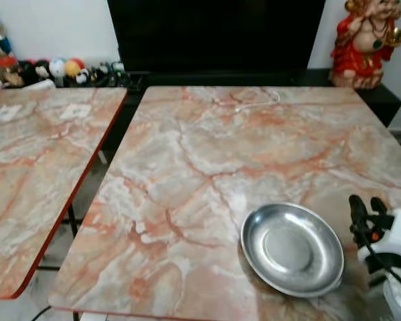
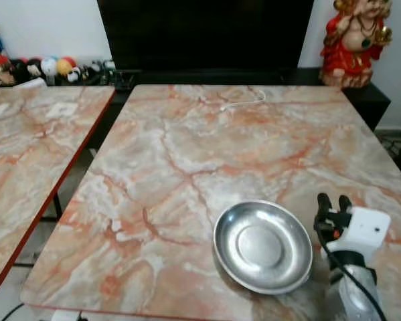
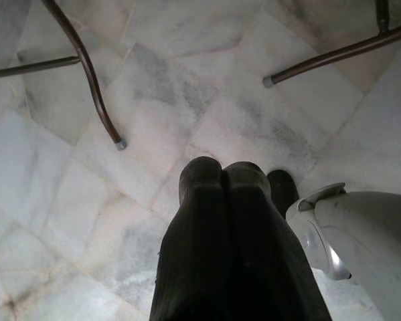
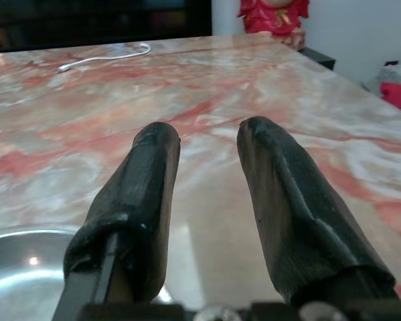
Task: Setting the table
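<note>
Your dish (image 2: 263, 245) sits flat on the table (image 1: 207, 154) near the front edge, toward the right front corner, empty and upright, about where a diner at that edge would want it. The right gripper (image 2: 334, 202) hovers just beside the dish's right rim, its fingers (image 4: 130, 200) spread and holding nothing; through the wrist camera you look straight between them across the marble toward the far edge, where a white cable (image 4: 103, 58) lies. That gap suggests the dish is free of the grip, so you can judge this placing as done, though whether a fingertip touches the rim is hard to tell from here.

Your left gripper (image 3: 225, 182) hangs idle below table height, fingers pressed together, pointing at the floor (image 3: 187, 100) among table legs.

A second table (image 1: 33, 160) stands apart to the left, and a red figurine (image 1: 365, 41) sits beyond the far right corner. Nothing else is laid yet; more pieces likely remain.
</note>
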### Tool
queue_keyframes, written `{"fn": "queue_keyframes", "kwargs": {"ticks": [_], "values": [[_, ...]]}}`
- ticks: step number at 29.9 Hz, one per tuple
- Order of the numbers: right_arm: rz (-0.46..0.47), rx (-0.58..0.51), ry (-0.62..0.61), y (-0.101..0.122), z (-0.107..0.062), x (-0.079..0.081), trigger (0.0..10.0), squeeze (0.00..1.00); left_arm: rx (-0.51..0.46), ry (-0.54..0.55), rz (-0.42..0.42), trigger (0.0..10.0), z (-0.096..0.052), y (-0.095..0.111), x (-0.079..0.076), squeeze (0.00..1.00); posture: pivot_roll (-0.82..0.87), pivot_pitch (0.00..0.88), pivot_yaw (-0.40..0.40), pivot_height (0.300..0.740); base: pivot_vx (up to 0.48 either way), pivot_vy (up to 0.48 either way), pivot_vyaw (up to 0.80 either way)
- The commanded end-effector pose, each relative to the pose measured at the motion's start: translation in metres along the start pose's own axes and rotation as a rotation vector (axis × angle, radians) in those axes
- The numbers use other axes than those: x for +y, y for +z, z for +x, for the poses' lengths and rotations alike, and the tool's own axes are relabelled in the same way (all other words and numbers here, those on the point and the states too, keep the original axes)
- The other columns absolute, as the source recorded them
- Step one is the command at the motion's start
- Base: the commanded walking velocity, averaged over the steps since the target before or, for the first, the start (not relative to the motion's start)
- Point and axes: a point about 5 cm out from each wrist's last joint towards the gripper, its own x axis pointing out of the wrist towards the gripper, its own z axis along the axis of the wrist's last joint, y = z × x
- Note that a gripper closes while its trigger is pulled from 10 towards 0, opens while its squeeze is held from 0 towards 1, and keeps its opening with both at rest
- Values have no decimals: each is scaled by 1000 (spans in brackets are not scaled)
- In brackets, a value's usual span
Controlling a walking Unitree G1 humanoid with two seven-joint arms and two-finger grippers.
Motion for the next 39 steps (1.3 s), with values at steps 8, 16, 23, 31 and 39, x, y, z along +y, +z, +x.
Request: {"fn": "queue_keyframes", "kwargs": {"ticks": [8,16,23,31,39], "values": [[-22,-46,25,-3,1,7,10000,0,61,40,-38,10000,-6,-14,15,0,-16,1,37,740,0,0,674],[13,-63,23,-7,2,10,10000,0,78,40,-38,10000,-7,-18,16,0,-16,0,40,740,0,335,800],[38,-105,29,-1,8,13,10000,0,89,44,-35,10000,-13,-25,29,0,-11,0,40,740,0,480,76],[36,-124,80,0,11,27,10000,0,99,65,-48,10000,-15,-27,39,0,-3,0,38,740,0,480,0],[35,-128,91,1,13,29,10000,0,93,49,-49,10000,-6,-16,19,0,15,0,32,740,0,480,0]]}}
